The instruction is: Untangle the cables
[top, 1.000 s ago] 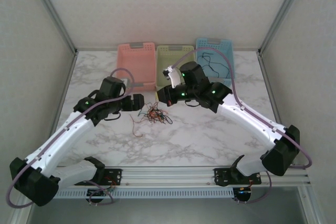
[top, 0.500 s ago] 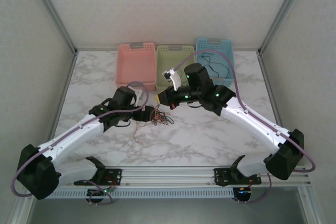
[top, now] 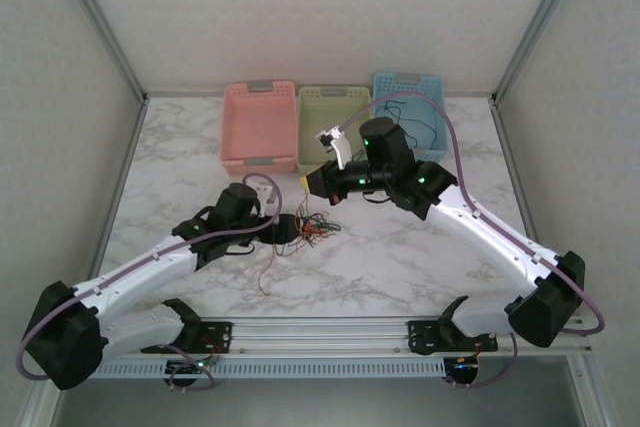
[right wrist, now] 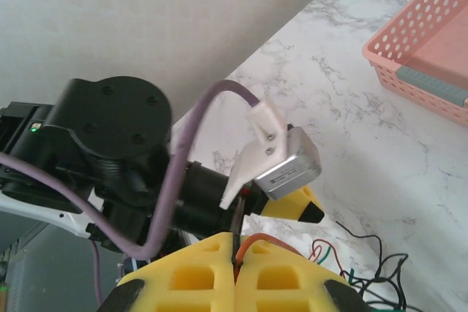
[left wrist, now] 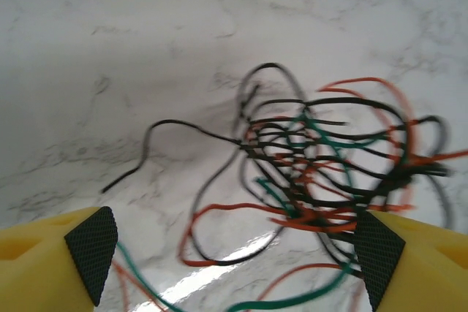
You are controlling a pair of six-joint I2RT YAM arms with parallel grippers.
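The cables [top: 310, 231] lie as a tangled clump of red, green and black strands on the marble table, left of centre. My left gripper [top: 287, 227] is low at the clump's left side. In the left wrist view it [left wrist: 234, 253] stands open, with the clump [left wrist: 314, 173] ahead of the jaws and several strands running between its pads [left wrist: 91, 250]. My right gripper [top: 314, 182] hovers just behind the clump. The right wrist view shows it [right wrist: 235, 253] shut on a red cable [right wrist: 256, 242] that trails down to the clump.
Three baskets stand along the back edge: pink [top: 260, 127], green [top: 330, 107] and blue [top: 408, 97], the blue one holding a black cable [top: 405, 127]. A single red strand [top: 268, 272] trails from the clump toward the near edge. The two grippers are close together.
My left gripper has moved right and down until it reaches the clump. The right gripper has stayed shut and barely moved.
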